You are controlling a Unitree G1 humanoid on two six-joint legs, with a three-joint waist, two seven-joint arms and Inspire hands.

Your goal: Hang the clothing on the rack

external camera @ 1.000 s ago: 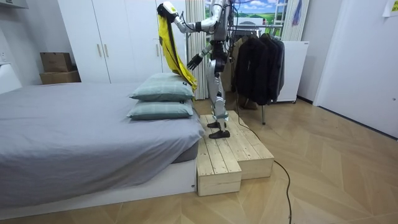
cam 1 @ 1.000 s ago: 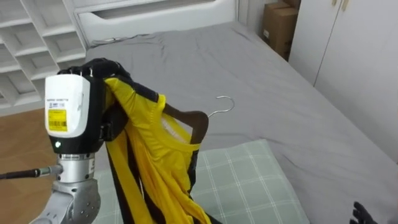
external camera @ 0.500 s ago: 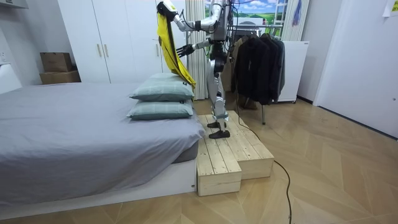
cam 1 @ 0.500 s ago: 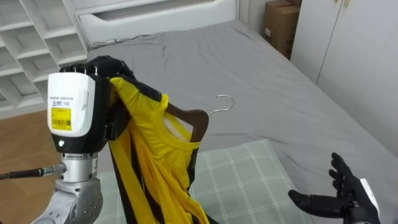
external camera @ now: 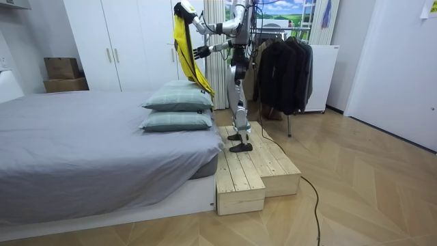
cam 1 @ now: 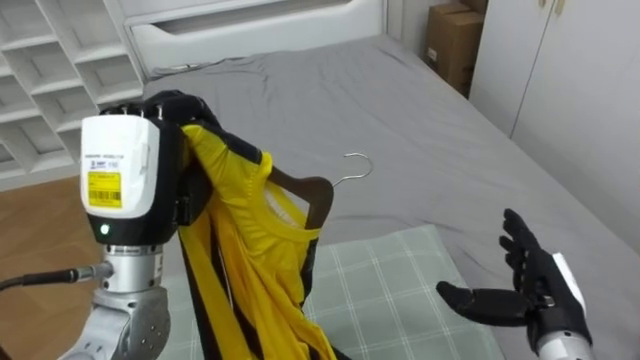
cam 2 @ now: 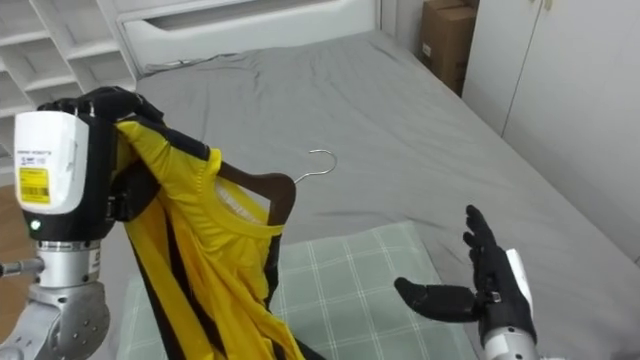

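Yellow black-striped shirt (cam 1: 245, 255) on dark wooden hanger (cam 1: 318, 195): up at 9 o'clock, left robot hand (cam 1: 170, 105) clenched on its shoulder.
Right robot hand (cam 1: 535, 290) at 4 o'clock, splayed, empty; suggest steadying hanger below metal hook (cam 1: 358, 156), keeping it clear for the dark-clothes rack (external camera: 283, 68).

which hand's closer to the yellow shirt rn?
Left. The left hand is curled round the top of the yellow shirt, holding it up. The right hand is open, apart from it, off to the right above the checked pillow.
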